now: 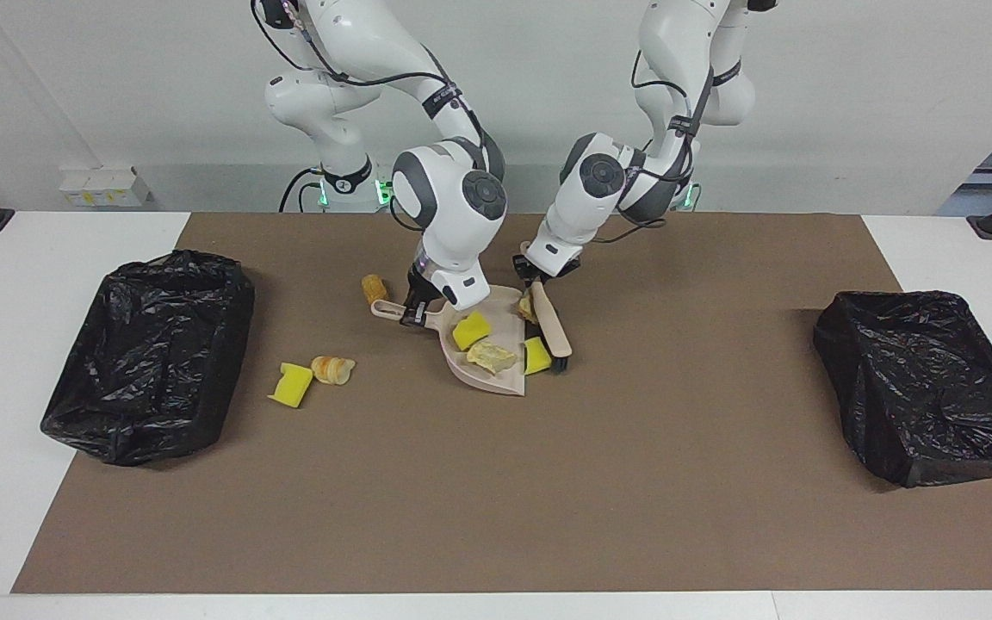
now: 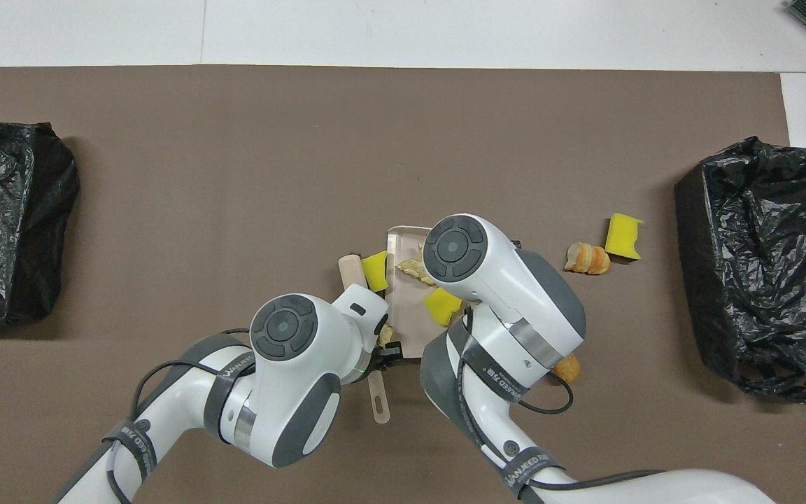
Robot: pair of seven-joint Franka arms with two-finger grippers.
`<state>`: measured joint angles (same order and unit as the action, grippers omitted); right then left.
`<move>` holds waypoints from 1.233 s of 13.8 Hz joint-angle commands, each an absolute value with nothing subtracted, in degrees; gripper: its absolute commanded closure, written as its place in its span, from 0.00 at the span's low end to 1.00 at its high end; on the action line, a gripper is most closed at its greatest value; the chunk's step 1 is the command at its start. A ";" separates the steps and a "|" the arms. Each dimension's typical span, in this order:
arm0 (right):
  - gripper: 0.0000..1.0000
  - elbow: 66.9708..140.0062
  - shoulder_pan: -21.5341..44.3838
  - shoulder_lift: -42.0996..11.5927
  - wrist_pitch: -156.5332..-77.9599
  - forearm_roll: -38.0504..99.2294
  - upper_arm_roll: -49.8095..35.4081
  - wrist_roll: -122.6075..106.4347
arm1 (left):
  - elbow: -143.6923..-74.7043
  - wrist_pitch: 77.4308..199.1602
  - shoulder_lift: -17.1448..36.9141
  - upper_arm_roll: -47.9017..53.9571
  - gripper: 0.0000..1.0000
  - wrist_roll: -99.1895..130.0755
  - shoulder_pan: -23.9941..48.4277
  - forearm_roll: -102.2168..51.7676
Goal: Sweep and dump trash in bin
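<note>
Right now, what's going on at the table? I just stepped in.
The right gripper holds the dustpan by its handle, flat on the mat, with a yellow chunk and a cream lump inside. The left gripper holds the brush, pressing another yellow chunk against the pan's mouth. Three scraps still lie loose toward the right arm's end.
</note>
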<state>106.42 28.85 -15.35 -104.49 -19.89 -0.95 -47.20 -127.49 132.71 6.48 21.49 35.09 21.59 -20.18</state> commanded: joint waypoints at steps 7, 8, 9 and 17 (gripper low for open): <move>1.00 107.31 27.86 -14.85 -105.91 -17.84 -1.49 -47.90 | -119.71 134.65 10.81 27.77 1.00 33.57 22.42 -25.31; 1.00 107.31 27.77 -14.85 -106.00 -17.84 -1.49 -48.25 | -119.01 134.30 10.55 27.95 1.00 34.44 22.33 -25.05; 1.00 107.23 27.69 -14.85 -106.00 -17.84 -1.49 -48.60 | -118.57 133.77 9.76 27.78 1.00 34.89 22.06 -24.79; 1.00 112.05 25.40 -10.91 -113.01 -16.26 -1.58 -49.75 | -118.39 125.52 3.09 27.42 1.00 44.20 22.59 -19.60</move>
<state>107.70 27.51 -13.77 -109.05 -17.92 -1.00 -47.44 -118.50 129.21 6.62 27.60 41.37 22.10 -20.93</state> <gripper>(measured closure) 0.683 0.736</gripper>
